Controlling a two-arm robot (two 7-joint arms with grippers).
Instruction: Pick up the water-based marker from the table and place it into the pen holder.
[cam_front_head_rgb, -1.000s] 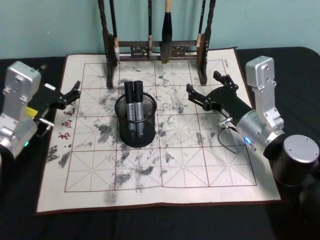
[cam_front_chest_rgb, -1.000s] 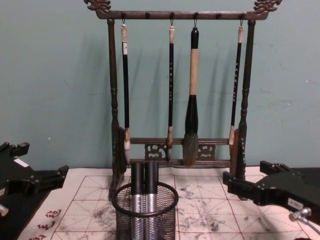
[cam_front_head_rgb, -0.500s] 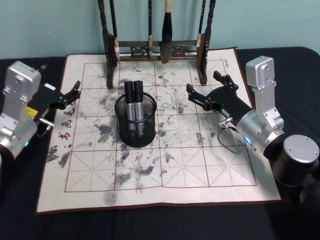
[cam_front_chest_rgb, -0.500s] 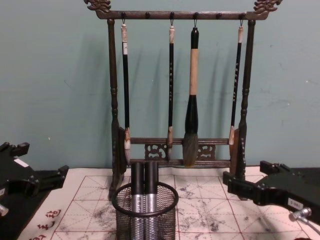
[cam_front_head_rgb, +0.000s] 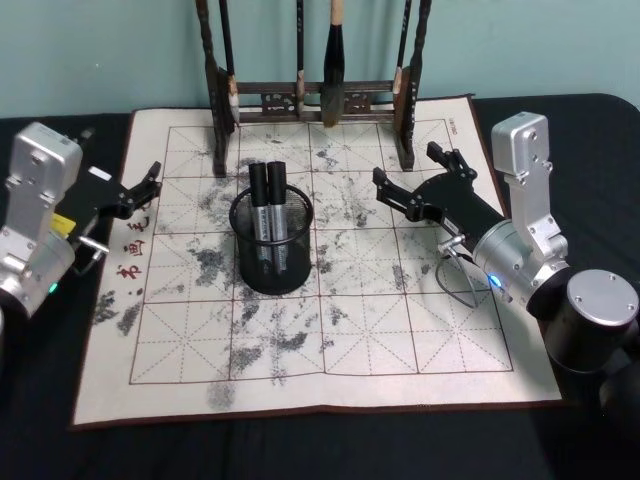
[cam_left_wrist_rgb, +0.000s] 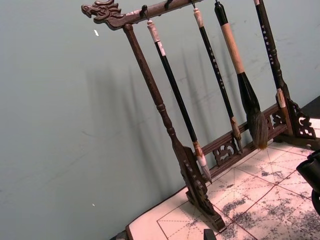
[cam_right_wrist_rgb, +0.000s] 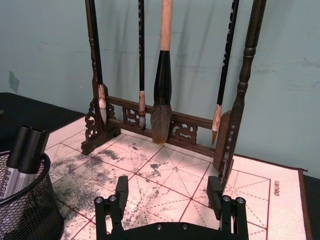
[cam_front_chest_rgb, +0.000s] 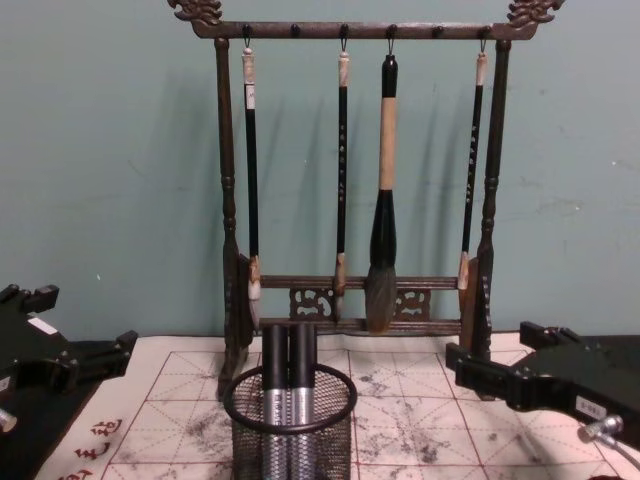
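Two water-based markers (cam_front_head_rgb: 268, 198) with black caps and grey barrels stand upright side by side in the pen holder (cam_front_head_rgb: 272, 276), a black wire-mesh cup on the cream gridded mat (cam_front_head_rgb: 380, 320). The markers (cam_front_chest_rgb: 289, 392) and holder (cam_front_chest_rgb: 330, 452) show low in the chest view, and again in the right wrist view as markers (cam_right_wrist_rgb: 24, 150) and holder (cam_right_wrist_rgb: 30, 212). My right gripper (cam_front_head_rgb: 405, 165) is open and holds nothing, hovering right of the holder; its fingers (cam_right_wrist_rgb: 120, 192) stand wide apart. My left gripper (cam_front_head_rgb: 143, 186) is open at the mat's left edge, apart from the holder.
A tall dark wooden brush rack (cam_front_head_rgb: 310, 100) with several hanging brushes stands at the mat's far edge, behind the holder. The dark table (cam_front_head_rgb: 300, 450) surrounds the mat. A teal wall (cam_front_chest_rgb: 120, 180) rises behind the rack.
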